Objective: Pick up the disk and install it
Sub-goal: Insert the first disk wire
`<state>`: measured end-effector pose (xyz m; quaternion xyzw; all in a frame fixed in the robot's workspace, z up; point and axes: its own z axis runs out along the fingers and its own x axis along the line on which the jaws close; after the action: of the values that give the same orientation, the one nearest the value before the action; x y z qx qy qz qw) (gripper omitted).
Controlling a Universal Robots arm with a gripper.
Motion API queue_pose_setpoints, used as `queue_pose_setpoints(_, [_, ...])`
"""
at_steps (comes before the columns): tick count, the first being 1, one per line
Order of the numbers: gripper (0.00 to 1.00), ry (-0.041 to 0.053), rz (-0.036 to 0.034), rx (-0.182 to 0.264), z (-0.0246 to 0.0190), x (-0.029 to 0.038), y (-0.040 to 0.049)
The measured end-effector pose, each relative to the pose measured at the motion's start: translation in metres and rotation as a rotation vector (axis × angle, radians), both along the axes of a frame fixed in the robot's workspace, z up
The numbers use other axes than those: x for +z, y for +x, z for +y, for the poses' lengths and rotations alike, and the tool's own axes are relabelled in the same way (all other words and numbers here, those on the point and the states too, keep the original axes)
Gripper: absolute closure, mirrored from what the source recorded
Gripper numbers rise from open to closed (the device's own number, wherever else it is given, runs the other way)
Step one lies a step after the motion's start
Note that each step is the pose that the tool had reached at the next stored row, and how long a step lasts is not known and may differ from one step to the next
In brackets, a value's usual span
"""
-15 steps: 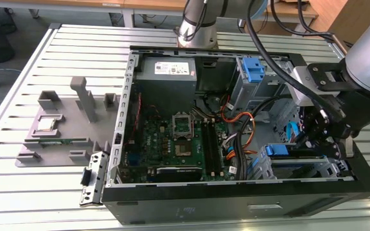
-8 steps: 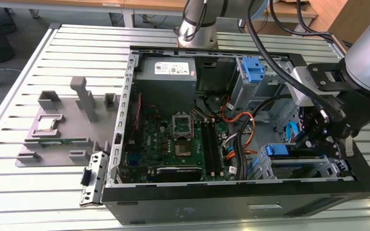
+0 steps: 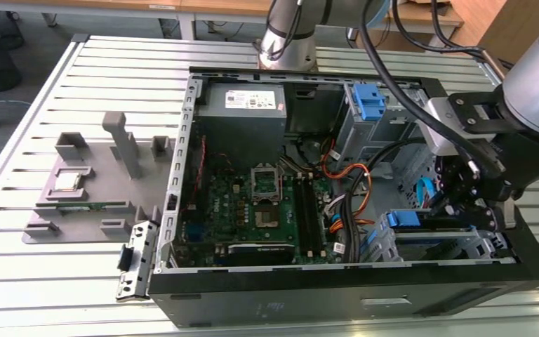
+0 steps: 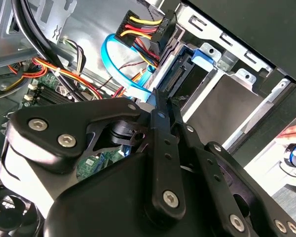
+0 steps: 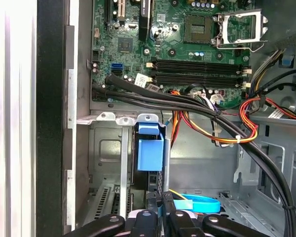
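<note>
Blue-framed, the disk (image 3: 426, 223) sits edge-on in the bay at the case's (image 3: 344, 291) front corner, the pincer (image 3: 466, 203) clamped on its rear edge. I'd push straight along the rails, no tilt. Blue ribbon cable (image 4: 121, 64) and power plug (image 4: 143, 27) crowd just behind it.

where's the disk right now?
The disk stands on edge in the drive cage at the exterior view's lower right of the open case, under the gripper, right of the motherboard.
</note>
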<state>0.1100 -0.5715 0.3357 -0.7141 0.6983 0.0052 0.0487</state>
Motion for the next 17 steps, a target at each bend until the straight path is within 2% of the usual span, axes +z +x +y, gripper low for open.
queue_pose_setpoints(17, [0.84,-0.0001,-0.0006,0.001,-0.0002,-0.0021,0.0007])
